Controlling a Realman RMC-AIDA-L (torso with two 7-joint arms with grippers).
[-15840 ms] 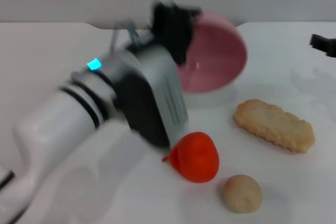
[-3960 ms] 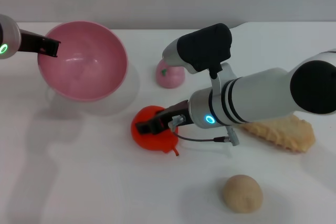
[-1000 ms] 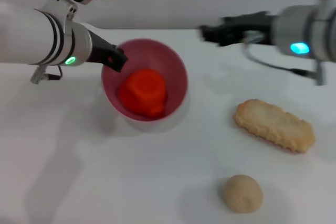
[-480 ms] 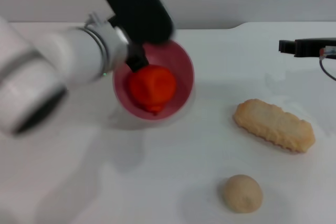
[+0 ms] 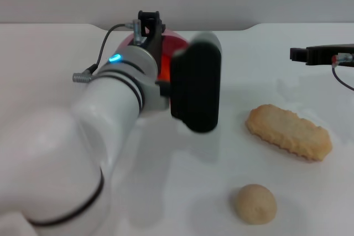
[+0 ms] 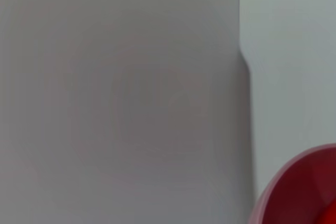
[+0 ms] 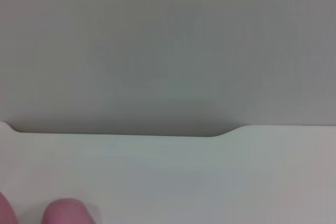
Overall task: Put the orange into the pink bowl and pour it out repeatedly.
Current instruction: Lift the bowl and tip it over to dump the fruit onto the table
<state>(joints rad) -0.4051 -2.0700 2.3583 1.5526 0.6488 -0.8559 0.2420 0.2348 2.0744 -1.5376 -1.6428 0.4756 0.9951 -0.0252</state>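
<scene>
The left claw (image 5: 150, 23) grips the pink bowl (image 5: 180, 42), mostly hidden behind its arm. The right claw (image 5: 301, 54), well apart, grip unclear.

A flat white table (image 7: 173, 182) fills the lower part of the frame. Its far edge runs straight across the middle, with a small step up near the right. Behind it stands a plain grey wall (image 7: 168, 45). A small round pale pink fruit (image 7: 67, 212) peeks in at the bottom left corner.
</scene>
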